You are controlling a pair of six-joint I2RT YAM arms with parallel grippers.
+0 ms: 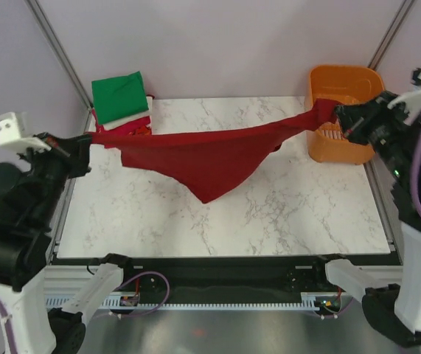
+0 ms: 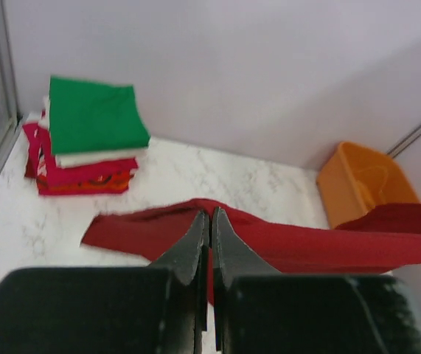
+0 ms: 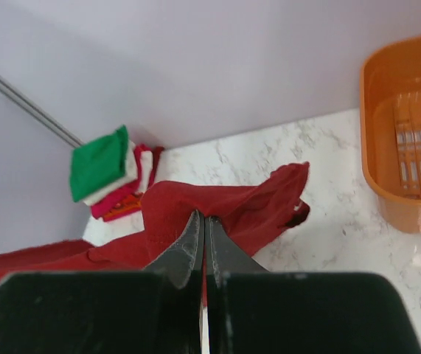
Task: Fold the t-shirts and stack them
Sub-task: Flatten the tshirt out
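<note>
Dark red t-shirt [image 1: 210,158] spans left to right above the white marble table [image 1: 284,214], its middle sagging to a point toward the arms; left gripper [image 1: 86,141] and right gripper [image 1: 341,116] each clamp an end, jaws closed on cloth; pale grey walls behind; wrist views reveal the folded stack [image 2: 92,125], green on top, and the ribbed floor of the orange basket [image 3: 387,203].

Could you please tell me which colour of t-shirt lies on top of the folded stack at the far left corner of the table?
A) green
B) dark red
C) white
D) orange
A: the green t-shirt sits uppermost on the folded stack, while the dark red t-shirt is stretched out unfolded.
</note>
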